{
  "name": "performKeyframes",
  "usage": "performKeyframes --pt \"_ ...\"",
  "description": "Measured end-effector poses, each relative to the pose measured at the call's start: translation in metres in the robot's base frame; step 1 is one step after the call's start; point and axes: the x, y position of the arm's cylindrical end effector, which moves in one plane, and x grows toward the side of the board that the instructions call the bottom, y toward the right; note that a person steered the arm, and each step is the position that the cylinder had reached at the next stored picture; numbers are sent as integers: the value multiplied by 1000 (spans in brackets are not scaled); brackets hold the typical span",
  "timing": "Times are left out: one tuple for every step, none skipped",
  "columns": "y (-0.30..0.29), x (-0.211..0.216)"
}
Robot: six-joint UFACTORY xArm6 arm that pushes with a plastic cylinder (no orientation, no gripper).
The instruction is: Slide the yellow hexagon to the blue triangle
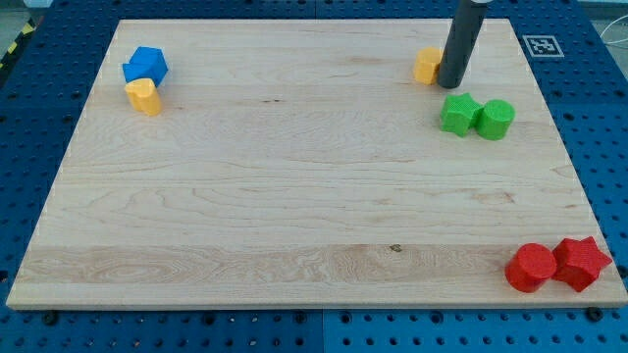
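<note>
A yellow block (427,65), which looks like the hexagon, sits near the view's top right. My tip (449,84) stands right against its right side, and the dark rod rises from it out of the view's top. A blue mass (146,65) lies at the view's top left. I cannot tell whether it is one block or two, nor make out a triangle. A second, rounded yellow block (143,96) touches its lower edge. The yellow hexagon is far to the right of the blue.
A green star (458,114) and a green cylinder (496,119) sit side by side just below and to the right of my tip. A red cylinder (531,268) and a red star (581,263) sit at the bottom right corner of the wooden board (294,196).
</note>
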Motion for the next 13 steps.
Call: performKeyframes --pt "22 -1" --pt "34 -9" --pt "30 -26" --pt "19 -35" --pt "7 -35" --pt "-5 -33" --pt "-18 -31" --pt "-30 -29" --pt "-43 -28" --pt "-55 -26" --pt "-67 -21" --pt "-78 -15" --pt "-89 -6"
